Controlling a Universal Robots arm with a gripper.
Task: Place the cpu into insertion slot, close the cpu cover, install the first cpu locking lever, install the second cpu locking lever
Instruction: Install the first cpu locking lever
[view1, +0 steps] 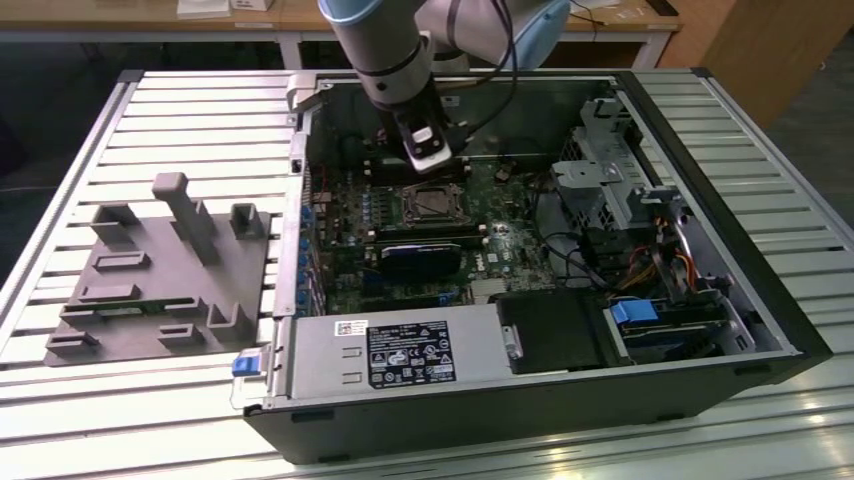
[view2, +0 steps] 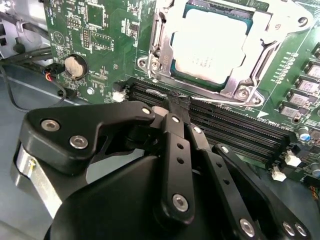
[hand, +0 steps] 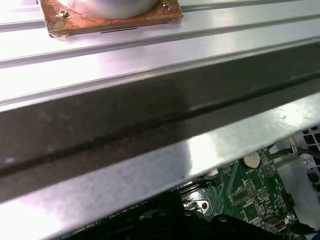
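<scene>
— Second wrist view: is the insertion slot (view2: 150, 64) full?
— Yes. The gripper (view2: 178, 104), fingers pinched together and empty, hangs just beside it. The cpu (view2: 210, 45) sits inside, the cpu cover (view2: 260, 55) flat over it.
— How should it work?
— Slowly, pushing straight, so nothing bends.

A grey fixture (view1: 174, 280) lies beside the open computer case (view1: 534, 410).

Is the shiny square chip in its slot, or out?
In. The cpu lies flat inside the insertion slot, with the silvery cpu cover framing its edges.
</scene>
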